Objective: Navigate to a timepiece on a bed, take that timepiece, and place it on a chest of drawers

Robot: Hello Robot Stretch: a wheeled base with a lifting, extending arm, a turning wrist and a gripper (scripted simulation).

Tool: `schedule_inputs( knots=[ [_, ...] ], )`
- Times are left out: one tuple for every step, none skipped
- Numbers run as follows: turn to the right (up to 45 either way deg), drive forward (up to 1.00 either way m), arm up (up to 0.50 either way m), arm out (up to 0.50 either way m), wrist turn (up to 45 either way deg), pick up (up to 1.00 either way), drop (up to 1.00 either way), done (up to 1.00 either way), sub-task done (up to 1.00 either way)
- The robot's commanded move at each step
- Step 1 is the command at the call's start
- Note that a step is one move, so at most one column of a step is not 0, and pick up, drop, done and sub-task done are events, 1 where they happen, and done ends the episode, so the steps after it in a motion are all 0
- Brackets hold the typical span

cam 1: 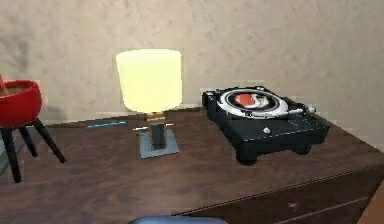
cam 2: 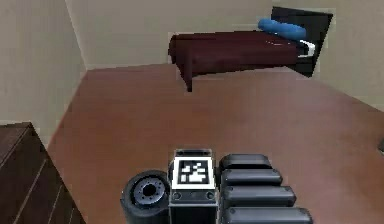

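The chest of drawers (cam 1: 90,175) stands right ahead, yet the arm (cam 2: 255,195) faces the open floor (cam 2: 200,110), so a reach from this pose would, I think, miss its top. A turn made so close could strike the lamp (cam 1: 150,85) or the turntable (cam 1: 262,120). Where the timepiece is I cannot tell, nor whether the jaws grip anything. I count one lamp, one turntable, one red bowl on dark legs (cam 1: 18,102), one bed (cam 2: 235,52) and one blue pillow (cam 2: 282,28).

Lamp shade (cam 1: 148,78) pale yellow; turntable (cam 1: 265,125) black, red-white disc; bed cover (cam 2: 225,48) maroon; pillow (cam 2: 282,30) blue; floor (cam 2: 200,120) brown
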Motion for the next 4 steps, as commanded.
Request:
schedule_inputs(
  knots=[
    [-45.0, 0.0, 0.0, 0.0, 0.0, 0.0, 0.0, 0.0, 0.0],
    [-24.0, 0.0, 0.0, 0.0, 0.0, 0.0, 0.0, 0.0, 0.0],
    [0.0, 0.0, 0.0, 0.34, 0.0, 0.0, 0.0, 0.0, 0.0],
    [0.0, 0.0, 0.0, 0.0, 39.0, 0.0, 0.0, 0.0, 0.0]
  ],
)
